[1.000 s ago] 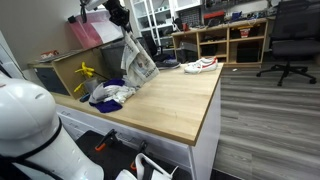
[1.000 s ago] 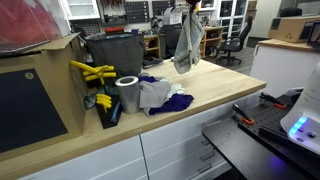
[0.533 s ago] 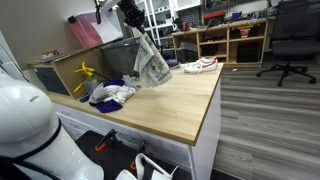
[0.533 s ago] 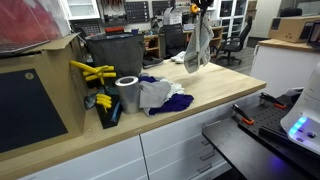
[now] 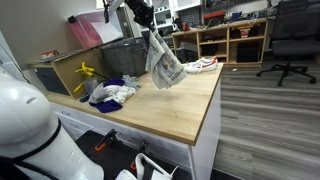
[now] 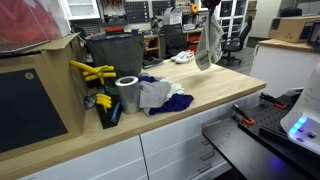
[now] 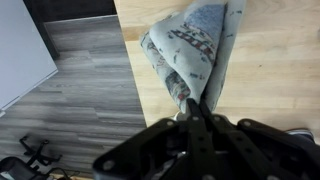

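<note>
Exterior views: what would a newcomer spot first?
The gripper, shut on a grey patterned cloth that hangs in the air above the wooden table. Next comes the heap of white and blue clothes lying on the table beside a grey roll, and a pair of white shoes at the table's end.

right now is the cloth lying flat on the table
No, the cloth hangs down bunched from the shut tool over the table.
</note>
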